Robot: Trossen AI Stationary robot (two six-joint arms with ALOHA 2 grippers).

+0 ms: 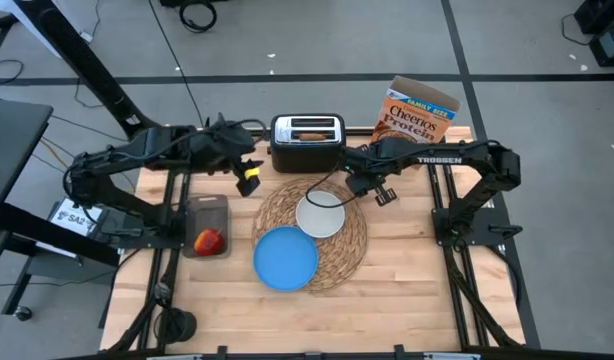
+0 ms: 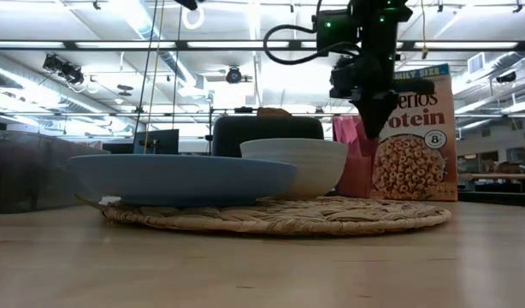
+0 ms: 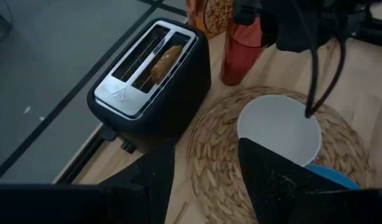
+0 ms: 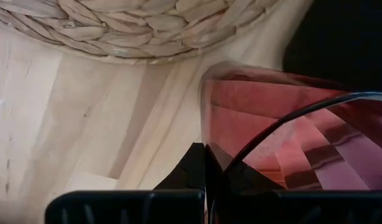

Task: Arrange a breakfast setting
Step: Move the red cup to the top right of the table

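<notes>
Right gripper [image 4: 206, 163]: jaws closed flat together against the rim of the translucent red cup [image 4: 284, 130]; whether they pinch the wall I cannot tell. Cup stands on the desk [image 1: 407, 290] between toaster [image 1: 307, 140] and Cheerios box [image 1: 417, 112], just off the straw placemat [image 1: 339, 255], probably parked beside the setting. Left gripper [image 3: 203, 180]: jaws half apart, empty, over the placemat's toaster-side edge. Left wrist and high views show toast slice [image 3: 165, 61] in its slot; high view alone shows red apple [image 1: 209, 241] in the grey tray [image 1: 209, 206]. White bowl [image 1: 320, 216] and blue plate [image 1: 285, 257] sit on the placemat.
</notes>
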